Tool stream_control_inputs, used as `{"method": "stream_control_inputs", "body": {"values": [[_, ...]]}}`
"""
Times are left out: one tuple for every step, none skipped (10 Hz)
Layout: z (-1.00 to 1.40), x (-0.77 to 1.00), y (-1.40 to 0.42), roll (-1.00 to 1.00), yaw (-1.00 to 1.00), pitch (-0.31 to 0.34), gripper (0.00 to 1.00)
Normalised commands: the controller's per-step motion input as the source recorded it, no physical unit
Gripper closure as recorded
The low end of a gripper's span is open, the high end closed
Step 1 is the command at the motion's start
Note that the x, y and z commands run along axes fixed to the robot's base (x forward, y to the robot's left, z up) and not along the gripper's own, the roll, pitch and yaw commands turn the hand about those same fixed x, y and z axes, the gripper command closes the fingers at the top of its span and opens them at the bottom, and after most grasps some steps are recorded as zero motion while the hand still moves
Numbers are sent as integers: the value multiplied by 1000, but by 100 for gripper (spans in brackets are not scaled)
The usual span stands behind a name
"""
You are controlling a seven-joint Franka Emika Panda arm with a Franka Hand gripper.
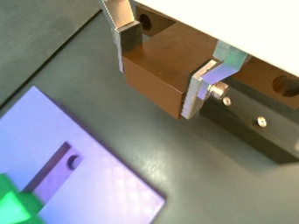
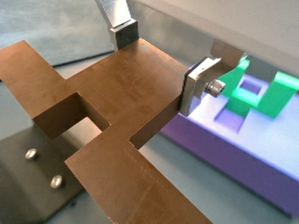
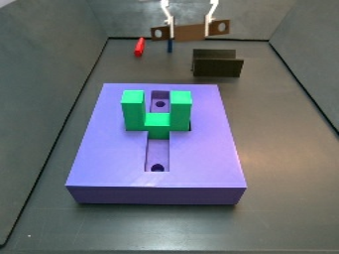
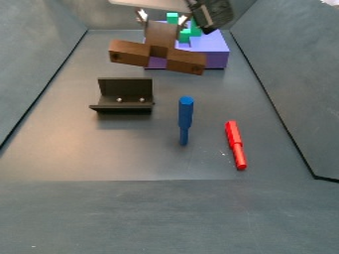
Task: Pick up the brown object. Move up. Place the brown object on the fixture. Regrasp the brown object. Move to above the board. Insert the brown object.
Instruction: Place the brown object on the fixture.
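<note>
While the pincer [image 4: 162,22] hangs in the air above the tabletop [image 4: 119,149], I see it clamped on the brown object [image 4: 157,57], its silver fingers [image 1: 211,77] pressed against the raised middle block in both wrist views. I note the brown object [image 2: 111,105] is clear of the floor, held roughly level with its long bar running crosswise to the fingers [image 2: 201,83]. In a side view it sits between the fixture [image 4: 123,96] and the board [image 4: 212,50], apart from both. I log the fixture [image 3: 217,63] standing empty on the tabletop, near the far end of the board [image 3: 159,149]. A green block [image 3: 157,109] stands on the board across its central slot. I also mark a blue peg [image 4: 187,119] standing upright and a red peg [image 4: 236,144] lying flat beside it, both well apart from the brown object.
</note>
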Motion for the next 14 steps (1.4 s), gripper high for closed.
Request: {"method": "stream_control_inputs", "body": {"values": [[117, 940, -69, -589, -206, 91, 100], [77, 963, -63, -549, -191, 80, 100], [6, 960, -43, -537, -194, 60, 100], [0, 954, -17, -511, -200, 43, 100], [0, 886, 0, -323, -209, 26, 100], [-34, 863, 0, -220, -209, 31, 100], [-60, 851, 0, -151, -191, 40, 100], [-91, 846, 0, -111, -151, 91, 100], [-60, 746, 49, -86, -40, 166, 100], [0, 597, 77, -197, 0, 177, 100], [-9, 600, 57, -420, 69, 191, 100], [-134, 586, 126, -709, 86, 223, 100], [-151, 551, 163, -754, 91, 257, 100], [-189, 557, 166, -700, 100, 280, 100]]}}
